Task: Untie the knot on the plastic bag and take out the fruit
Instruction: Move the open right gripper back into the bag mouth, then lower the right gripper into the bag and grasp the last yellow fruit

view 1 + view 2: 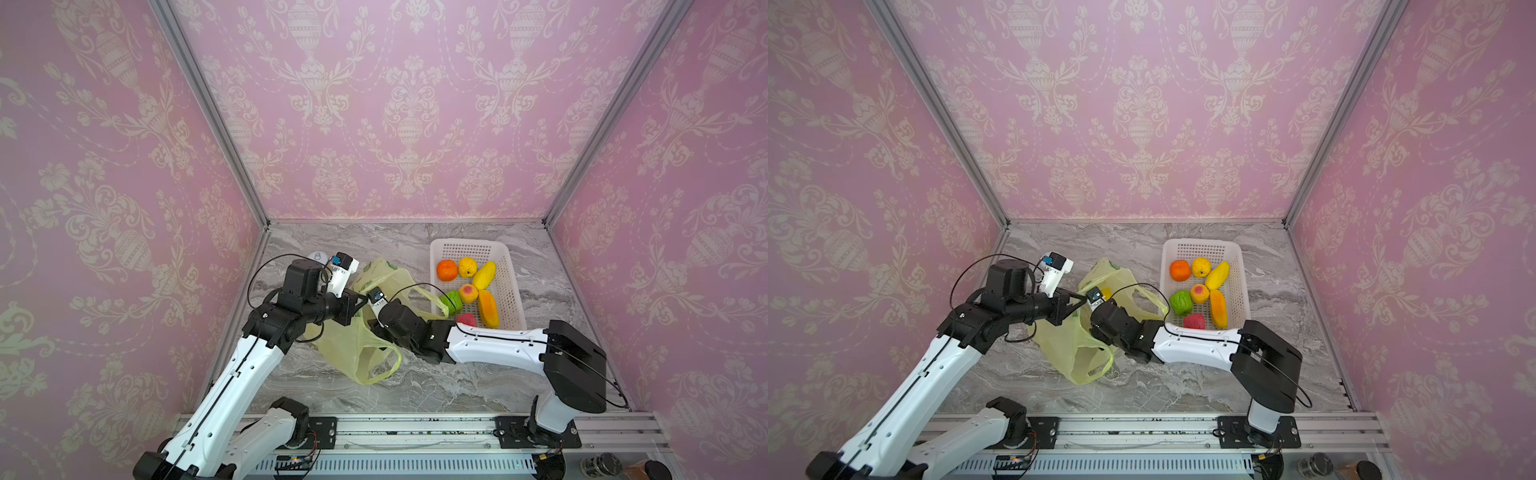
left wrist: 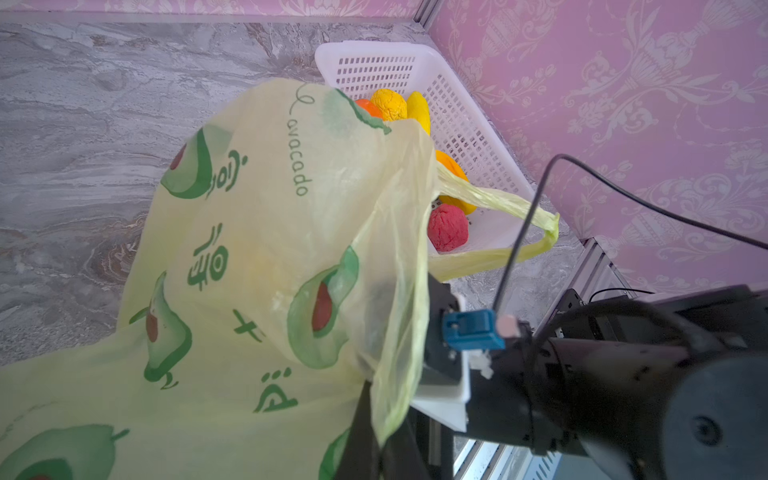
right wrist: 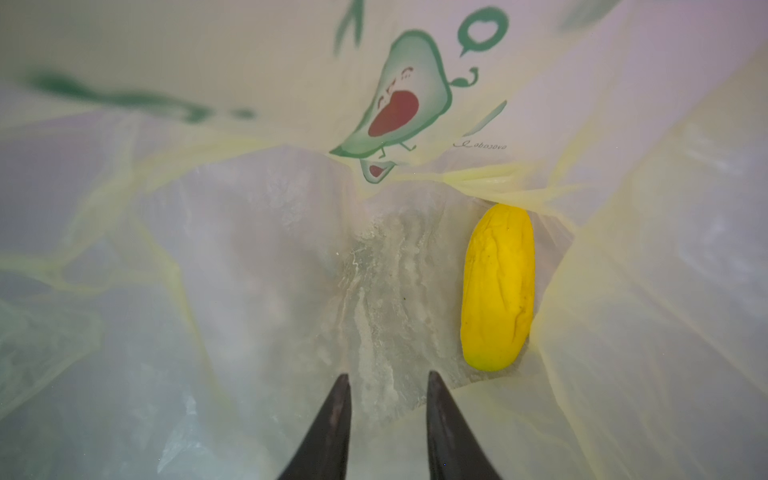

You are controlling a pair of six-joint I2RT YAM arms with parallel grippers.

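A long yellow fruit [image 3: 498,286] lies inside the thin translucent yellow-green plastic bag [image 1: 353,353] mid-table, just beside the right gripper [image 3: 388,375], whose jaws gape empty. The left gripper [image 1: 1080,300] clamps the bag's rim. At the bag's two o'clock, a white perforated plastic basket [image 1: 509,266] holds seven fruits [image 1: 468,294].

Both arms wear glossy white shells on their links, with matte black housings at the joints. A thin black cable [image 1: 219,395] runs clipped down the left arm [image 1: 249,374]. The right arm [image 1: 498,353], dotted with small dark screw holes, carries a second cable [image 1: 494,337] towards its boxy black elbow. A blue connector [image 2: 473,330] sits by each wrist camera. The right fingers [image 3: 332,428] are slim, black and pointed.
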